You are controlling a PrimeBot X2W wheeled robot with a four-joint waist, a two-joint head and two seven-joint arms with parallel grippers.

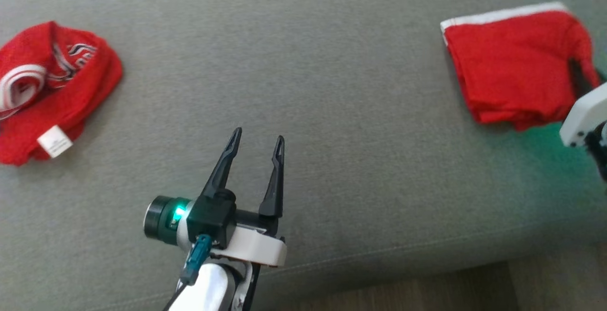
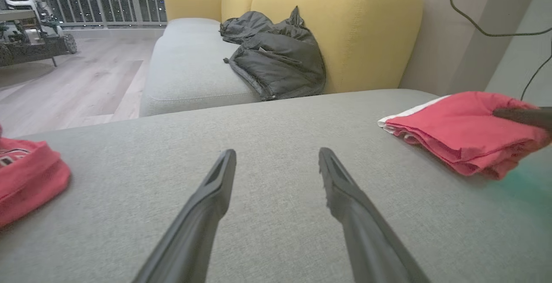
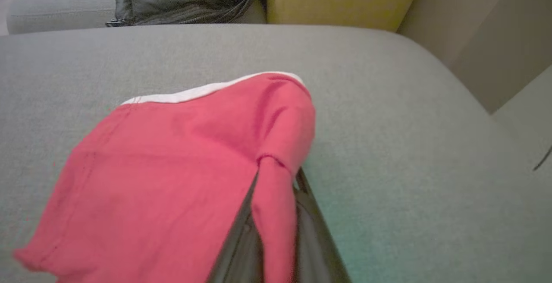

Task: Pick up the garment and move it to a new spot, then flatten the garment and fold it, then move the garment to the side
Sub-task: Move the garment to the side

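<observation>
1. Grey seat cushion [image 1: 332,88]: broad and bare between the two red pieces. The step looks like the last one, shifting the folded piece aside. Slide it low and slowly across the fabric so the layers don't shear.
2. Folded red garment [image 1: 512,64]: far right, with its white hem [image 1: 502,16] on the far edge. The pinch probably takes only the top layers, so a high lift risks opening the fold.
3. Crumpled red garment [image 1: 52,88]: left, well apart; leave it alone.
4. Right gripper [image 3: 278,179]: fingers together, clamped on a ridge of red cloth at the fold's right edge. The arm enters from the near right.
5. Left gripper [image 1: 259,135]: fingers apart and empty, hovering over bare cushion near centre, pointing far.
</observation>
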